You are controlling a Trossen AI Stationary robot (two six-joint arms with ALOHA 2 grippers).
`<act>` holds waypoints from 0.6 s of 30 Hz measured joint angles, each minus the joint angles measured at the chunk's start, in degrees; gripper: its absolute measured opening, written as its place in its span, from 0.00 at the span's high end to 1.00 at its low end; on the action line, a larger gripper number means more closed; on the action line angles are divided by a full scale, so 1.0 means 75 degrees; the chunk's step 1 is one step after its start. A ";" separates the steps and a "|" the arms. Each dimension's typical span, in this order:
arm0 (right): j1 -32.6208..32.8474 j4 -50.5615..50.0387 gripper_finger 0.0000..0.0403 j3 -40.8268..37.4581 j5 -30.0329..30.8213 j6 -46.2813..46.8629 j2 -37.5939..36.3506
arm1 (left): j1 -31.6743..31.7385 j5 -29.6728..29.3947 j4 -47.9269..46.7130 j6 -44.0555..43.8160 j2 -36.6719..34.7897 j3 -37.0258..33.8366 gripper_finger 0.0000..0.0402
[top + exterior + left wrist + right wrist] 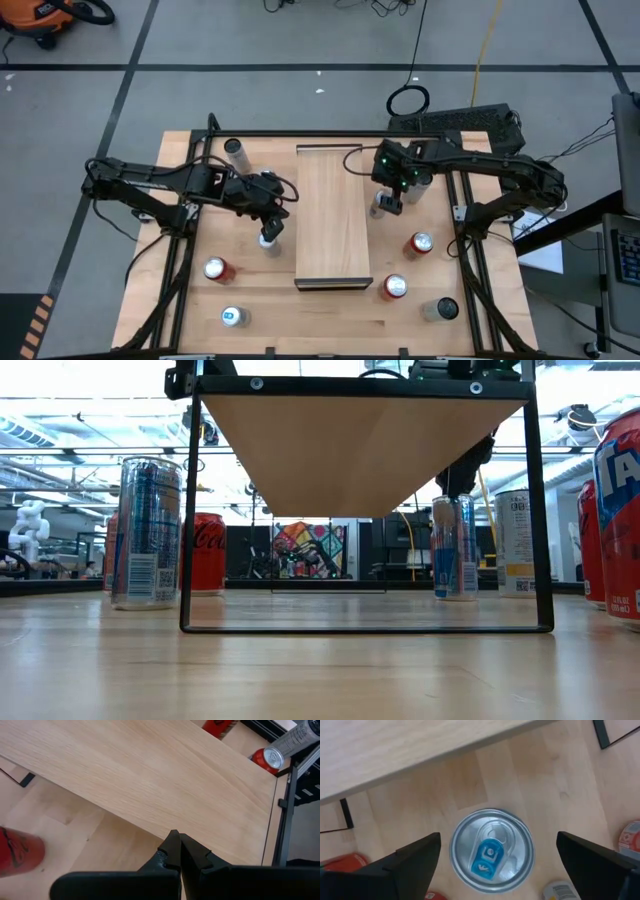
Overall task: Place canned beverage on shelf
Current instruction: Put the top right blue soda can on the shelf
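Right wrist view shows the right gripper (pixel 495 857) poised directly above a blue-tabbed silver can (pixel 491 851), jaws spread wide on either side, not yet touching it. The can stands on the tabletop just beside the shelf's (pixel 331 210) right long edge. The left gripper (pixel 177 851), jaws pressed together and holding nothing, waits at the shelf's left long edge. Step in hand: approach to grasp. Next move calls for descending, closing on the can, then lifting it onto the shelf.
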 joint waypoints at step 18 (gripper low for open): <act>0.0003 0.0449 0.12 -0.0158 0.0052 -0.0208 0.0122 | 0.0000 -0.0241 0.0000 0.0069 0.0000 0.0000 1.00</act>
